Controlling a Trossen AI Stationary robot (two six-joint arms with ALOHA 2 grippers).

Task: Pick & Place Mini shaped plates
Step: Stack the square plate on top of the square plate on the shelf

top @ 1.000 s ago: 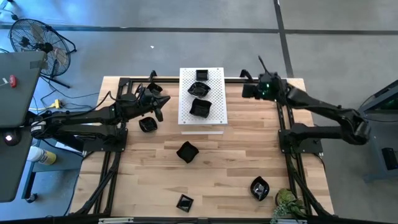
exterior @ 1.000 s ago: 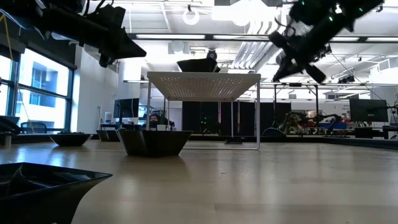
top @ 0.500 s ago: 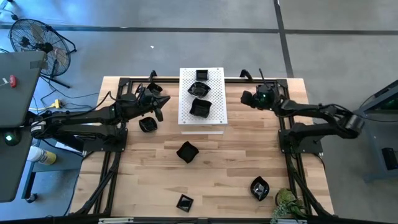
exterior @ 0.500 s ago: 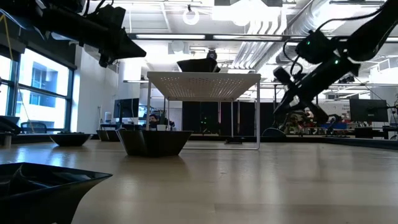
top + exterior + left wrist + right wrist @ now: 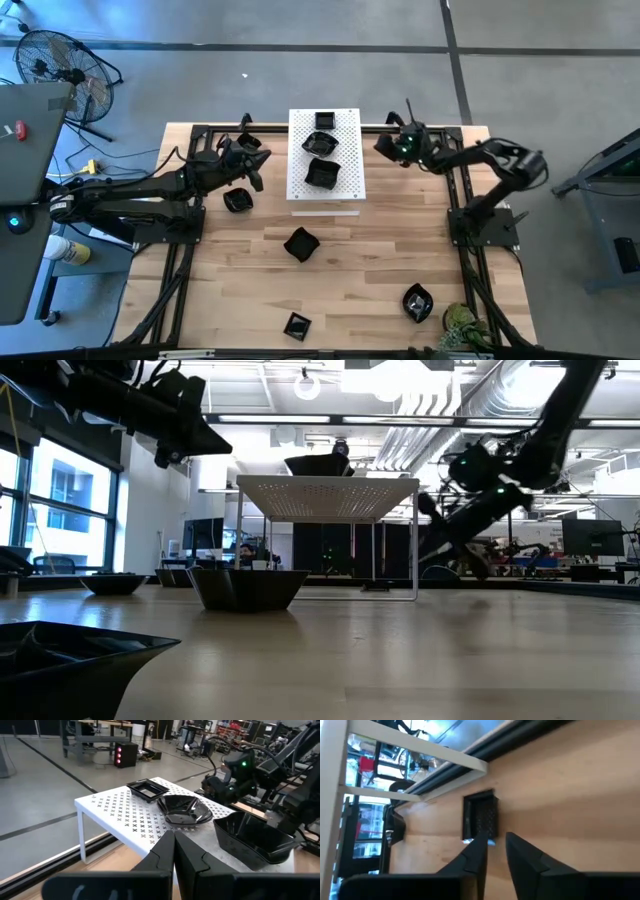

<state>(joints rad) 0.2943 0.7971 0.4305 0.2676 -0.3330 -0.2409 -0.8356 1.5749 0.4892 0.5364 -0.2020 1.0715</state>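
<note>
Three glossy black mini plates sit on the white perforated board (image 5: 340, 190): a square one (image 5: 148, 789), a wavy-edged one (image 5: 184, 810) and a deeper one (image 5: 252, 837). More lie on the wooden table, at the left (image 5: 238, 201), in the middle (image 5: 301, 243) and toward the near edge (image 5: 418, 302), (image 5: 297, 325). My left gripper (image 5: 255, 168), shut (image 5: 174, 851), hovers by the board's left edge. My right gripper (image 5: 386, 146) hangs off the board's right side, low over the table (image 5: 440, 532); its fingers (image 5: 479, 851) stand slightly apart, so it is open and holds nothing.
The board stands on thin legs (image 5: 415, 550) above the table, with room under it. Black frame rails run along the table's left (image 5: 180, 260) and right (image 5: 470, 270) sides. A small plant (image 5: 462, 328) sits at the near right corner. A dark square thing (image 5: 480, 816) lies before my right fingers.
My right gripper has moved a little toward the white board, coming down from high up to about the height of the board's legs, while its arm folded at the elbow. The plates have not moved.
</note>
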